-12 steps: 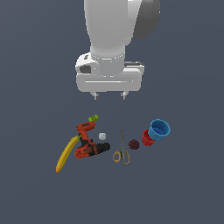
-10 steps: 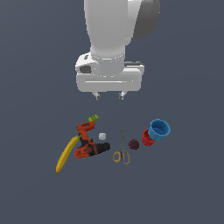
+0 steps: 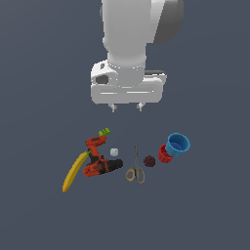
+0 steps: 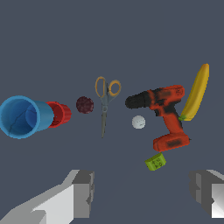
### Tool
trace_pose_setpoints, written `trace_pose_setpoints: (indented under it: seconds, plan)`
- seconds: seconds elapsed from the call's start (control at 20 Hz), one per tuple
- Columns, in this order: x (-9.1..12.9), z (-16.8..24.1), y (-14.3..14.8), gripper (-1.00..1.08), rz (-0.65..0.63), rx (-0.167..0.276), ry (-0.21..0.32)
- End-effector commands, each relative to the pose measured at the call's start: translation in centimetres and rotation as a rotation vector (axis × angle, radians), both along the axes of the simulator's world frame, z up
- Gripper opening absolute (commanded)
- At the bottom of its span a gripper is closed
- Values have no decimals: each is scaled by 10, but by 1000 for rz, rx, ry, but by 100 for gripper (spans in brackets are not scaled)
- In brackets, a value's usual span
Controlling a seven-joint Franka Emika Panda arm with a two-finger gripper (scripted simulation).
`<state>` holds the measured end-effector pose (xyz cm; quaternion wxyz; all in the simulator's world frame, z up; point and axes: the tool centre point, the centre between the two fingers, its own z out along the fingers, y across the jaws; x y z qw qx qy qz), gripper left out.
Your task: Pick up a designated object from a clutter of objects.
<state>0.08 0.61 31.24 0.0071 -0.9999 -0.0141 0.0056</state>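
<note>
- The red-orange and black pistol-shaped cordless drill (image 3: 99, 158) (image 4: 162, 113) lies on the dark grey floor (image 3: 205, 210), below the gripper (image 3: 127, 107) and toward the exterior view's left.
- The gripper hangs well above it, fingers (image 4: 83, 192) spread wide, holding nothing.
- Just beside the drill: a yellow banana (image 3: 74, 171), a small white ball (image 3: 114, 152), a green block (image 3: 104, 132).
- Nothing on the floor has visibly moved since the earlier frames.
</note>
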Motion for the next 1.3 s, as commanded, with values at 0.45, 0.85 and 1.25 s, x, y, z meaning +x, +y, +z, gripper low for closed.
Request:
trace_pose_setpoints:
  seconds: [0.45, 0.85, 1.25]
  plan:
    - [12, -19, -3, 68, -111, 6, -2]
    - [30, -54, -8, 68, -305, 14, -6]
    - [49, -97, -17, 68, -541, 17, -10]
